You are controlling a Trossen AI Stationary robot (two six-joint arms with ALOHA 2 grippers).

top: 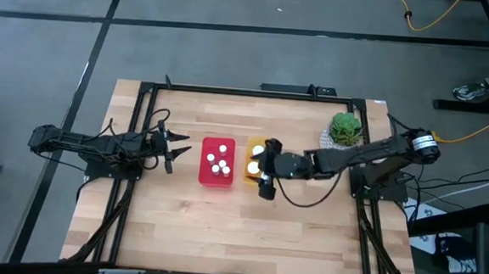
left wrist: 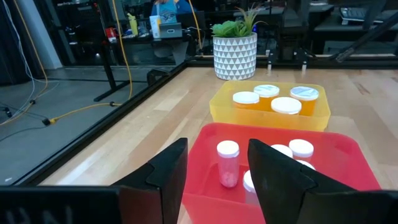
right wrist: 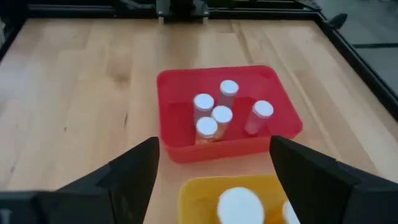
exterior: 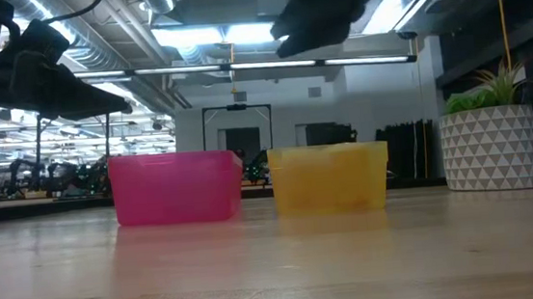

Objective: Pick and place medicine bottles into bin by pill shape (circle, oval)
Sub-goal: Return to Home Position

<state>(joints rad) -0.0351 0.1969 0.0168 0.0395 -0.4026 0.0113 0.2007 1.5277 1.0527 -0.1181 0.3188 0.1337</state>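
Sorting looks done; home return due.
Right pincer [top: 265, 166] apart, empty, over yellow bin [top: 250, 143]; lift clear before retracting. Left pincer [top: 176, 150] apart beside red bin [top: 205, 143]. Medicine bottles [left wrist: 227, 163] in both bins, desk [top: 306, 234] centre.

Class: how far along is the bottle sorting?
Done: five bottles sit in the red bin, four in the yellow bin; none shows on the table. In hand: nothing; left end effector beside red, right end effector over yellow, both open. Remaining: apparently only parking arms.

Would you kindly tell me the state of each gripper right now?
Left gripper: open, holding nothing.
Right gripper: open, holding nothing.
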